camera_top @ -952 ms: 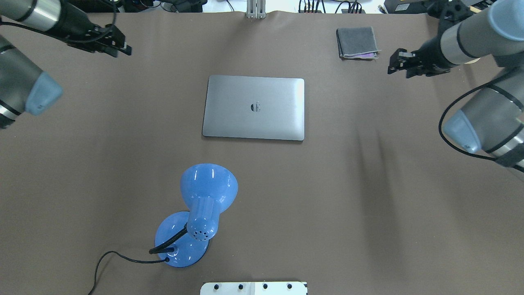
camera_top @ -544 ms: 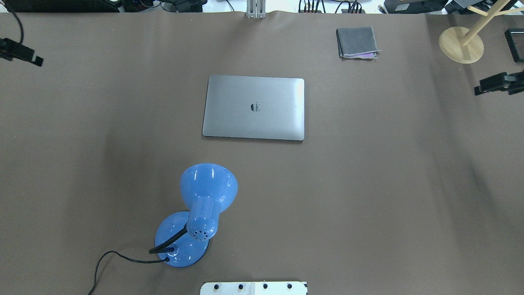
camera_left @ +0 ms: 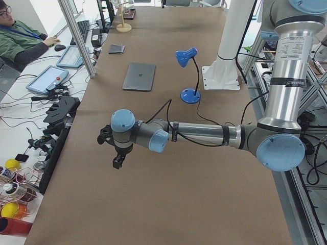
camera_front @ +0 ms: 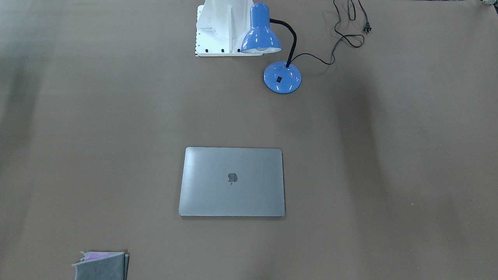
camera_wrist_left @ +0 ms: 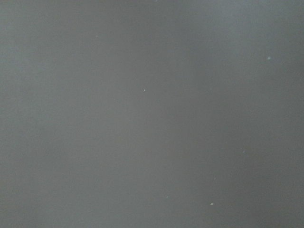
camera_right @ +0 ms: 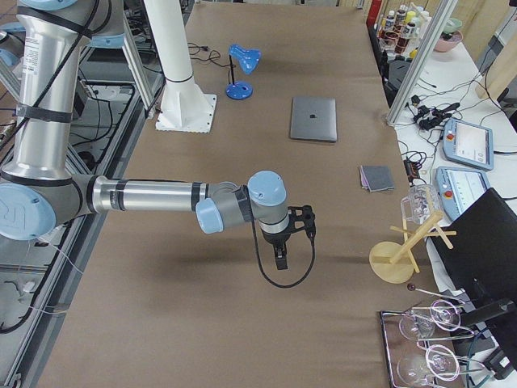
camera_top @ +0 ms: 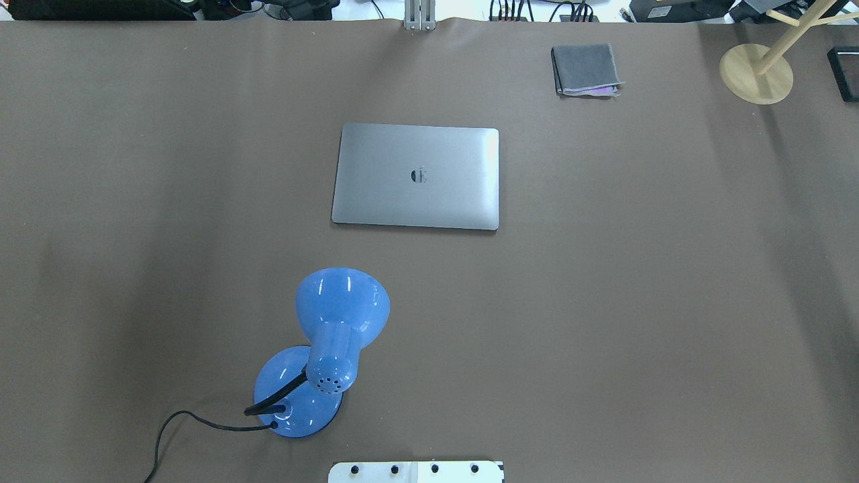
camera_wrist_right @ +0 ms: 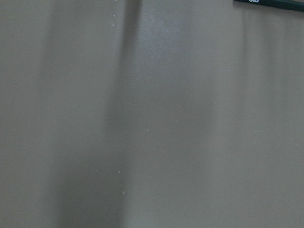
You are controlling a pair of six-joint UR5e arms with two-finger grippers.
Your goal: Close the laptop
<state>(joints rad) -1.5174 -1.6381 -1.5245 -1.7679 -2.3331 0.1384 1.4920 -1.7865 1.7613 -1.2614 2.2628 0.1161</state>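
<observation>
The space-grey laptop (camera_top: pixel 443 194) lies flat on the brown table with its lid down and the dark apple logo facing up. It also shows in the front view (camera_front: pixel 218 194), the left side view (camera_left: pixel 139 76) and the right side view (camera_right: pixel 313 119). My left gripper (camera_left: pixel 118 162) hangs over bare table far from the laptop, toward the table's left end. My right gripper (camera_right: pixel 280 263) hangs over bare table toward the right end. Both show only in the side views, so I cannot tell whether they are open or shut. Both wrist views show table cover, the right one also the edge of a black object.
A blue desk lamp (camera_top: pixel 332 349) with a black cord stands near the robot's base, in front of the laptop. A folded grey cloth (camera_top: pixel 585 69) lies at the far right. A wooden stand (camera_top: pixel 756 72) is at the far right corner. A white base plate (camera_top: pixel 416 471) is at the near edge.
Both arms have swung outward and left the overhead view, the left one to the left and the right one to the right. The laptop has not moved.
</observation>
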